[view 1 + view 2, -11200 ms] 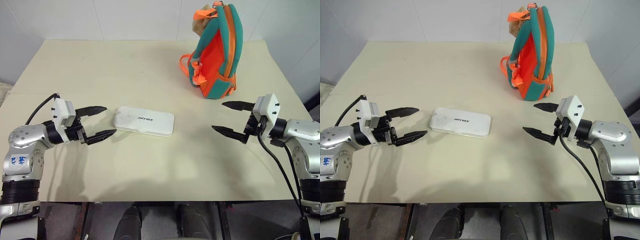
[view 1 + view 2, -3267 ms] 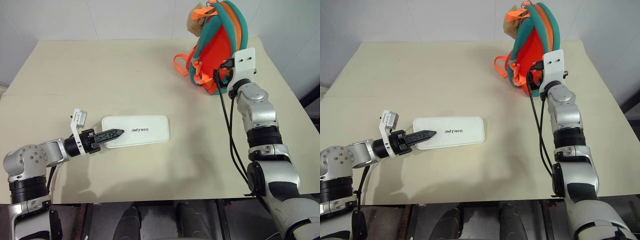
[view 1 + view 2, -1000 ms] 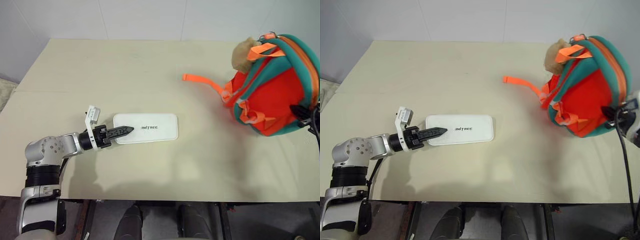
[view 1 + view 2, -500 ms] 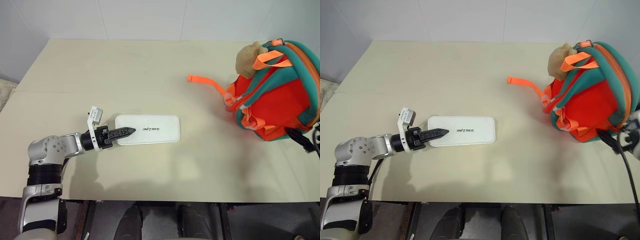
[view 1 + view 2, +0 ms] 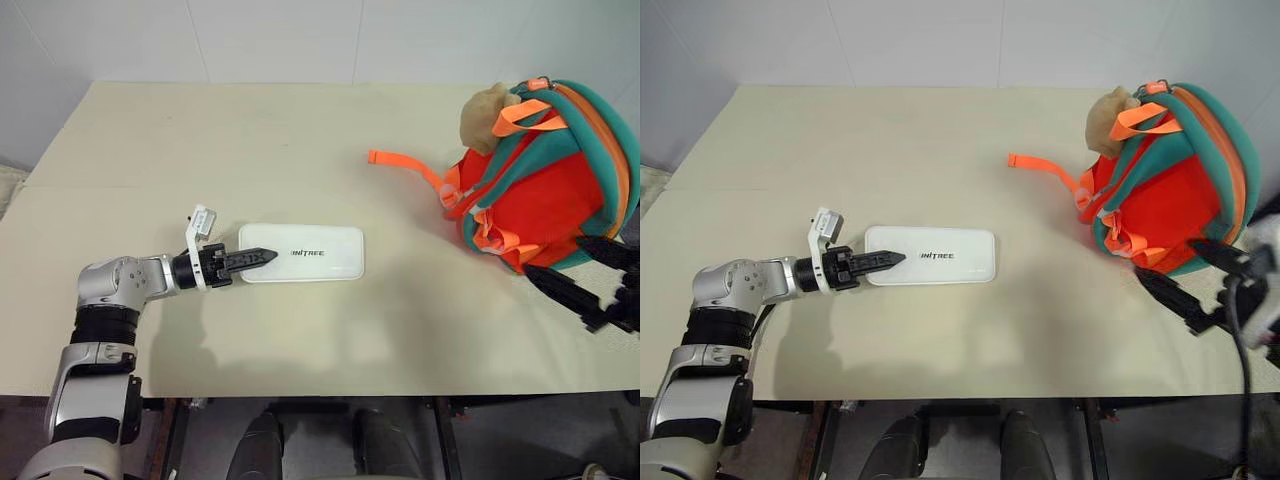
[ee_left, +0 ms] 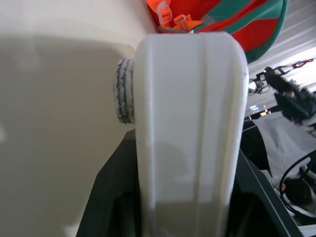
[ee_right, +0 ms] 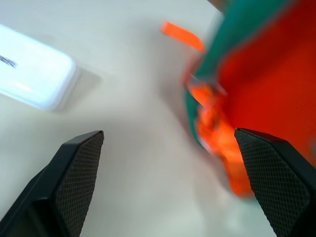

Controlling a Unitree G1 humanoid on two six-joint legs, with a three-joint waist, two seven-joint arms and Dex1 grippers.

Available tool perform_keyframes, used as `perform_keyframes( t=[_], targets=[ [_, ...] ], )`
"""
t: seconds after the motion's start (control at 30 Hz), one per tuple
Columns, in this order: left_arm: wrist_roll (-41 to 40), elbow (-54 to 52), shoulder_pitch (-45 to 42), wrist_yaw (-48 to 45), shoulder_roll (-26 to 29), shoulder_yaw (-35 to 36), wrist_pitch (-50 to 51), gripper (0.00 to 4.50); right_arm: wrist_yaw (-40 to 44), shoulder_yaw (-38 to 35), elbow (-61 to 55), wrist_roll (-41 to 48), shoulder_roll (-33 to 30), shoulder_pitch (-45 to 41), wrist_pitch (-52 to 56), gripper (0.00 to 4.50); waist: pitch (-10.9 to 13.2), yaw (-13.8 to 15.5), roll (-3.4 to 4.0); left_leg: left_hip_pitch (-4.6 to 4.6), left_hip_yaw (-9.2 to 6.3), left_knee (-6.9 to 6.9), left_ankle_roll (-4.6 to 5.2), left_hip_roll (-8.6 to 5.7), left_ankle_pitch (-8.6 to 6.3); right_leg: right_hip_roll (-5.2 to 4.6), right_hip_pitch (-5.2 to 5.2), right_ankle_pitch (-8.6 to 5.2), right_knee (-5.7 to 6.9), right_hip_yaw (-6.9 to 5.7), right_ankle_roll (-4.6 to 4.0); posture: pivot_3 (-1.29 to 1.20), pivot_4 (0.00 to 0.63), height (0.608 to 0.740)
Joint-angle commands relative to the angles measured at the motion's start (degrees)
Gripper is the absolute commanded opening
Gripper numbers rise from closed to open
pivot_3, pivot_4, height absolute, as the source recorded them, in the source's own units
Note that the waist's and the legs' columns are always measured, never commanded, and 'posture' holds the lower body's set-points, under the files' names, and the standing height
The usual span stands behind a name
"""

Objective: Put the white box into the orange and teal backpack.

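The left gripper [image 5: 252,259] pinches the left end of the white box [image 5: 308,252], one black finger lying over its top. The left wrist view adds the underside story: the box's end wall [image 6: 190,133] stands clamped between the two dark fingers [image 6: 111,197], with the backpack beyond it.

The right gripper [image 5: 1195,280] has its fingers spread wide, empty, just in front of the orange and teal backpack [image 5: 1175,190] at the table's right side. The right wrist view shows the bare gap between its fingers [image 7: 74,177], the backpack on one side and a box corner on the other.

The box lies flat at centre-left of the table [image 5: 250,140]. An orange strap [image 5: 405,165] trails left from the backpack. Open tabletop separates box and backpack; the far half is free at left and centre.
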Motion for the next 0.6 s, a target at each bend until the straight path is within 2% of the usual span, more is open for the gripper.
perform_keyframes(
  t=[0.03,0.13,0.2,0.33,0.47,0.6],
  targets=[
    [1.5,-0.7,0.9,0.4,0.5,0.0,0.5,1.36,-5.2,5.7,3.2,-3.1,0.4,-4.1,-3.0,4.48,0.0,0.0,0.0,-0.03,0.01,-0.01,0.0,-0.01,0.0,-0.03,0.0,0.01,-0.04,0.01,-0.01,0.0,0.15,0.74],
    [0.5,-3.4,3.4,1.5,1.4,2.2,1.4,1.36,-10.6,14.9,13.9,-11.0,0.2,-12.3,-7.7,4.48,0.0,-0.2,-0.01,-0.06,0.02,-0.12,0.01,-0.01,-0.01,-0.04,-0.05,0.02,-0.03,0.01,0.0,0.0,0.15,0.74],
    [0.0,-5.0,4.8,2.4,1.5,3.8,2.0,1.36,-12.2,18.4,18.9,-14.1,0.6,-16.3,-10.1,4.48,0.0,-0.1,-0.01,-0.06,0.1,-0.21,0.02,-0.01,-0.02,-0.06,-0.13,0.04,0.0,0.06,0.05,0.0,0.15,0.74],
    [-1.6,-9.7,8.8,5.0,1.4,7.5,3.6,1.36,-13.1,25.9,29.8,-20.0,2.5,-25.1,-16.9,4.48,0.0,-0.3,0.0,-0.06,0.1,-0.42,-0.05,0.04,-0.05,-0.01,-0.46,0.29,0.38,0.04,0.72,0.0,0.15,0.74],
    [-3.3,-13.4,11.7,7.5,0.8,10.5,4.9,1.36,-13.4,29.0,37.9,-20.5,7.8,-33.4,-19.0,4.48,0.0,-0.6,0.0,-0.08,0.1,-0.53,-0.17,0.08,0.02,0.04,-0.68,0.19,0.7,0.06,0.71,0.0,0.15,0.74],
    [-5.0,-16.2,13.8,9.6,0.8,13.2,5.9,1.36,-12.1,29.5,41.3,-19.6,10.5,-37.0,-18.2,4.48,0.0,-0.6,0.01,-0.1,0.08,-0.47,-0.24,0.07,0.07,0.04,-0.77,0.18,0.96,0.07,0.7,0.0,0.15,0.74]
  ],
)
